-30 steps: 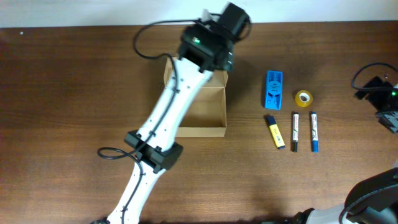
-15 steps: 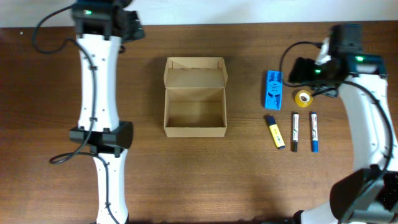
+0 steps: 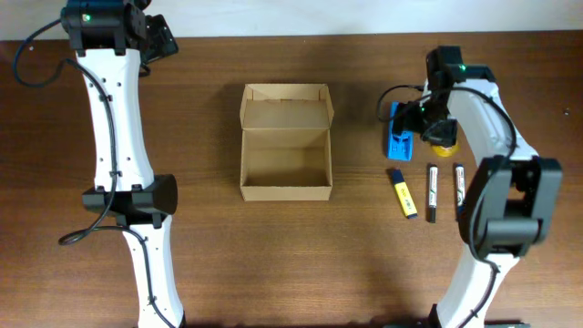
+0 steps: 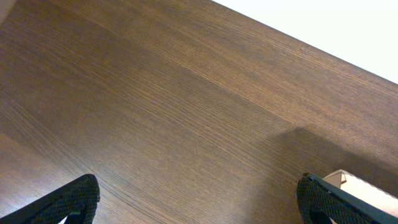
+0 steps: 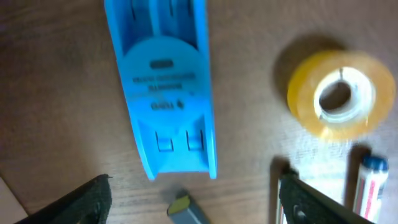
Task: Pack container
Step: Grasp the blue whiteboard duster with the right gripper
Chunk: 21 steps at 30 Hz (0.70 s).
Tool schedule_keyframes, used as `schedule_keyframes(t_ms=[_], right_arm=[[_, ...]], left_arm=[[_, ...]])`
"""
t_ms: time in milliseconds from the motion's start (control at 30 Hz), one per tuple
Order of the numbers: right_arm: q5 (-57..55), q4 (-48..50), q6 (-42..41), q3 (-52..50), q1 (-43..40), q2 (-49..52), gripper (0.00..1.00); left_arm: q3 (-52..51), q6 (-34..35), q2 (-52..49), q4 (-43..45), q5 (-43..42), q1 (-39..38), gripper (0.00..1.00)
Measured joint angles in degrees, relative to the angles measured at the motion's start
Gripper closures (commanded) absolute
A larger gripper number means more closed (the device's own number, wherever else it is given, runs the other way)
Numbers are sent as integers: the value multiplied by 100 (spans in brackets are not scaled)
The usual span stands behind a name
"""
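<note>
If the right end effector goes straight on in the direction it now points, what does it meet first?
Probably the blue plastic item, which lies flat on the table directly ahead of the open right end effector. The yellow tape roll sits off to one side. Depth is unclear.

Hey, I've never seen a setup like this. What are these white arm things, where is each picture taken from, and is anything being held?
These are two robot arms at a wooden table. One picture looks down from above; the other two come from cameras on each wrist. On the table lie an open cardboard box, a blue plastic item, a yellow tape roll, a yellow highlighter, a black marker and a blue marker. The left gripper is open over bare wood. The right gripper is open above the blue item, holding nothing.
</note>
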State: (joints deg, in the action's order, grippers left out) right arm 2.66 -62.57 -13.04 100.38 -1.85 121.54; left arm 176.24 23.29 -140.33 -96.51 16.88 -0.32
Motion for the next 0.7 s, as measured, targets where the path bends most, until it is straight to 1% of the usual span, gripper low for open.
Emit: schedule_keyframes(t_ms=[100,200,333,400,433,500,567,700], right_arm=[[17,-87,129,452,2,238,13],[22,-83,212,664,11,352,13],[37,-127,304,717,76,498,13],[37,-129,323,717,144,616,12],[35,-129,337,717,190,688,10],[33,-133,361,717,262,804,10],[31,-157,391,717,308,896,12],[-28,-184,407,717,334,1021,14]], left_arm=[[0,2,0,0,-2,-2,0],[0,0,0,2,-20,-9,0],[0,0,0,2,-22,-9,0],[0,2,0,2,-22,-9,0],[0,0,0,0,-22,-9,0],[0,0,0,2,-22,-9,0],[0,0,0,0,-22,-9,0],[0,2,0,2,-22,-9,0]])
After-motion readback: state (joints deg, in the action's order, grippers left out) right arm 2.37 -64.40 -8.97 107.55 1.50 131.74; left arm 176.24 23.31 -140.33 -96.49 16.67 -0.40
